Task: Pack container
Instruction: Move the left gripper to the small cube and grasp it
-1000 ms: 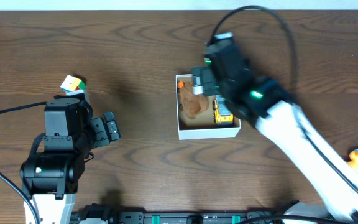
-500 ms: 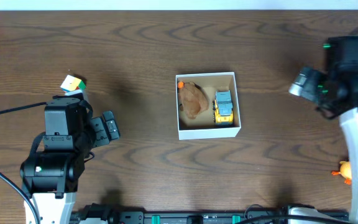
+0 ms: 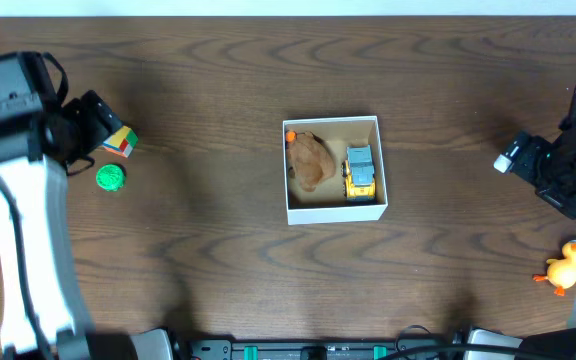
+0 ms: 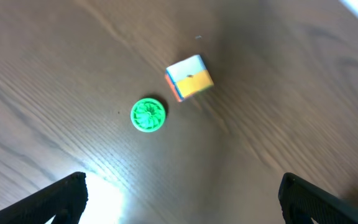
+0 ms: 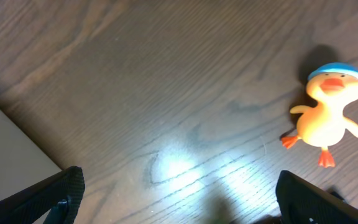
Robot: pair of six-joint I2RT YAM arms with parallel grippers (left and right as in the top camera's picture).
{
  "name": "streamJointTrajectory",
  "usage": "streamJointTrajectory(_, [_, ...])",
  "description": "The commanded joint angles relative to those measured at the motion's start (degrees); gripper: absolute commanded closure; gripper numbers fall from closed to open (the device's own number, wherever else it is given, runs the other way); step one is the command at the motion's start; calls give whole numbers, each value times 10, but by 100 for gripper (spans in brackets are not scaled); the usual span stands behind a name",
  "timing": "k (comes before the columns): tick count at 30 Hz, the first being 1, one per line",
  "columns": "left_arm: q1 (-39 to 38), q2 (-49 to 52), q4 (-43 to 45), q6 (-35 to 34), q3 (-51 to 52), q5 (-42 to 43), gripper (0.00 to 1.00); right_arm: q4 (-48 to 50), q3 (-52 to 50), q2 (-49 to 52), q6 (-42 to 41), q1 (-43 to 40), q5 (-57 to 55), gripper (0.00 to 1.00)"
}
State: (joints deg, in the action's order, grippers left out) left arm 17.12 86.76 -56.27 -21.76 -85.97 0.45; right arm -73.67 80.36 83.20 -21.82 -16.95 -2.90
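The small square open-top cardboard box (image 3: 335, 212), white outside and tan-brown inside, sits upright on the dark brown wood-grain table (image 3: 218, 270), about midway between the two arms. Inside it, against the left wall, lies a lumpy brown toy (image 3: 310, 160). Just right of that, by the right wall, stands a yellow and blue toy truck (image 3: 359, 172). A tiny orange piece (image 3: 290, 135) shows in the box's far left corner; it is too small to tell what it is.

Well to the left of the box lies a multicoloured puzzle cube (image 3: 120, 140), and just nearer the front edge from it a round green toy (image 3: 111, 178); the two are close but apart. The left gripper (image 4: 182, 198) hangs over that patch of table, far from the box. Its fingers are spread wide, at the two lower corners of the wrist view, with nothing between them and the cube and green toy lying ahead of them.

Well to the right of the box, and nearer the front edge, a yellow rubber duck with orange beak and feet and a blue cap (image 5: 327, 118) lies on the wood. The right gripper (image 5: 185, 199) is out on that side too, clear of the box, its fingers spread and empty, the duck lying ahead and to one side of them
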Motion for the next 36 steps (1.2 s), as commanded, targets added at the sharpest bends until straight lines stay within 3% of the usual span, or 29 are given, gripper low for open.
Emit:
streamJointTrajectory(1, [10, 73, 19, -66, -5, 48, 2, 2, -5, 1, 21, -2, 19, 1])
streamJointTrajectory(9, [11, 204, 110, -135, -17, 94, 2, -4, -5, 1, 40, -2, 44, 1])
streamJointTrajectory(18, [11, 261, 160, -229, -21, 92, 2, -8, -5, 1, 52, -2, 45, 1])
streamJointTrajectory(36, [11, 321, 213, -270, -21, 55, 2, -14, -5, 1, 59, -2, 45, 1])
